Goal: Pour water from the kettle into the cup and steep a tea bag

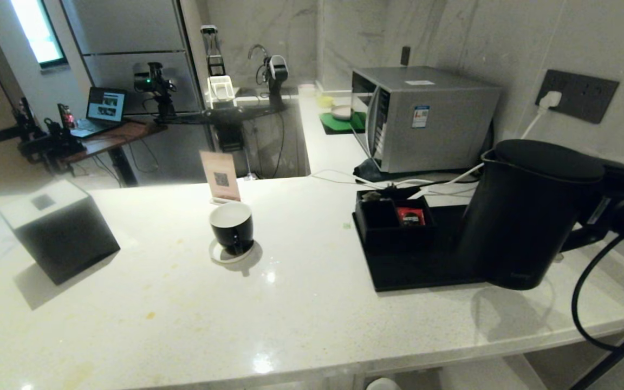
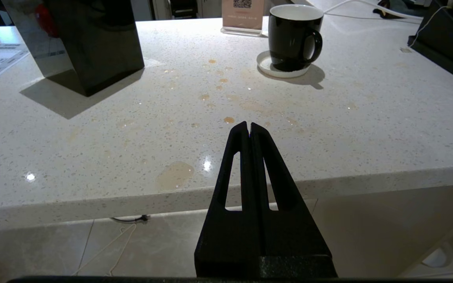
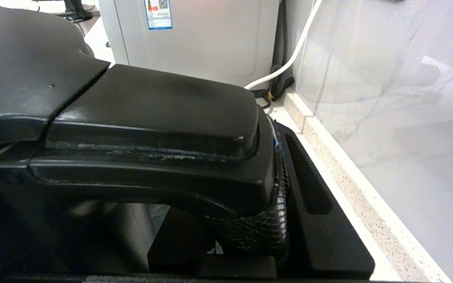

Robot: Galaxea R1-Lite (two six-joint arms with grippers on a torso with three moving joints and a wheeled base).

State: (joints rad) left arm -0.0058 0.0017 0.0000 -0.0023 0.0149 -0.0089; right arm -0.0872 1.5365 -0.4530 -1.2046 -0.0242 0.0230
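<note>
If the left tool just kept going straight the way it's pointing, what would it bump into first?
Probably nothing soon: the shut left tool points over bare counter, between the black cube and the cup. Depth is hard to judge.

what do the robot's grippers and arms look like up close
The left gripper has matte black tapered fingers, each with a long slot cut through it. The right gripper's finger is the same slotted black, with black mesh padding beside it. A black cable loops by the right arm.

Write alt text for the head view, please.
The right gripper holds a large black kettle by its handle, tilted above a black tray on a white counter. A black cup stands on a coaster to the left.
</note>
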